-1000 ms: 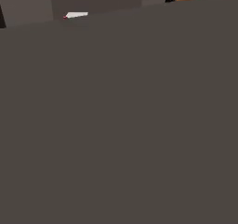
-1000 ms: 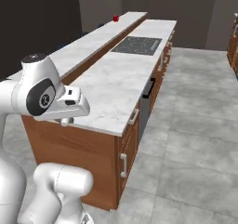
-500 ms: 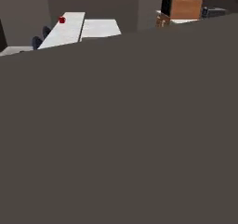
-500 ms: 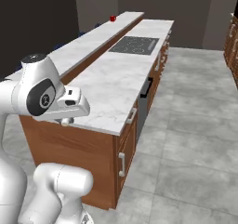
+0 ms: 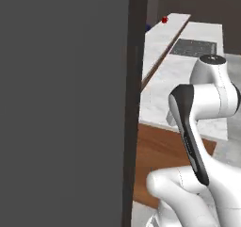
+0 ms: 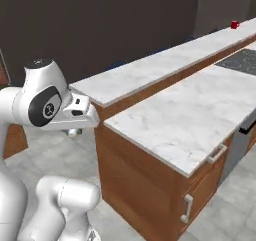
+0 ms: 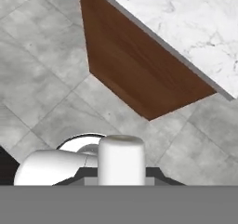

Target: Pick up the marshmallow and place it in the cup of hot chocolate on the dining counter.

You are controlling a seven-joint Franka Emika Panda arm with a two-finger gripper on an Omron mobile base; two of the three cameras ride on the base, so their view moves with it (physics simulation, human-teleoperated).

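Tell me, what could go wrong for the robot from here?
1. The cup of hot chocolate is just a tiny red speck at the far end of the dining counter. The robot probably has a long drive ahead and might stop where it cannot reach.
2. The arm sits folded right beside the counter's near end, so a turn could bump it.
3. A dark wall stands very near on the robot's left, so the base could scrape it.

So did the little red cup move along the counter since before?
No. The red cup sits at the far end of the dining counter as before; the camera moved, shifting the whole picture.
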